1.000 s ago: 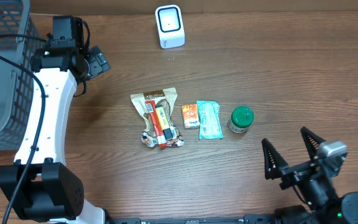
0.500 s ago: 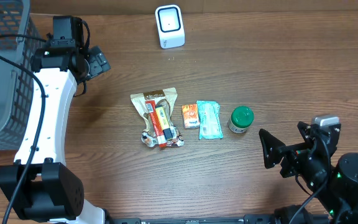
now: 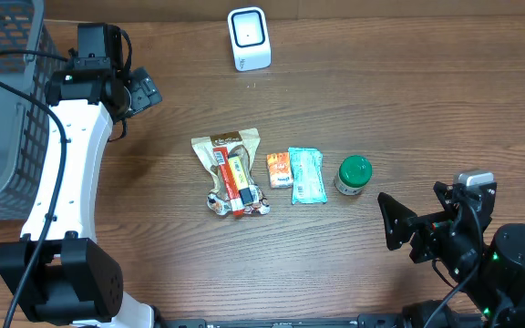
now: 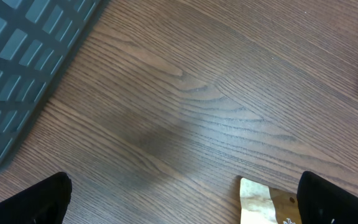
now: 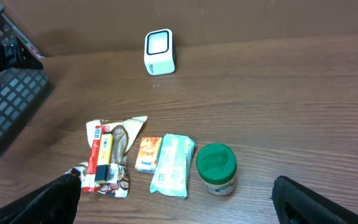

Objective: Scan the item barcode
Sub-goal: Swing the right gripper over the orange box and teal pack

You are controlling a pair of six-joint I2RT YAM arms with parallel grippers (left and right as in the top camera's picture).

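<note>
Jar with green lid stands on the desk, just ahead of the right claw, gaping wide and empty, while the left claw, equally agape, hangs far off.

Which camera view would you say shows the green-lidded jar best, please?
The right wrist view: the green-lidded jar appears large, with lid and white side both visible. Overhead shows it small, mostly its lid. The left wrist view misses it.
</note>
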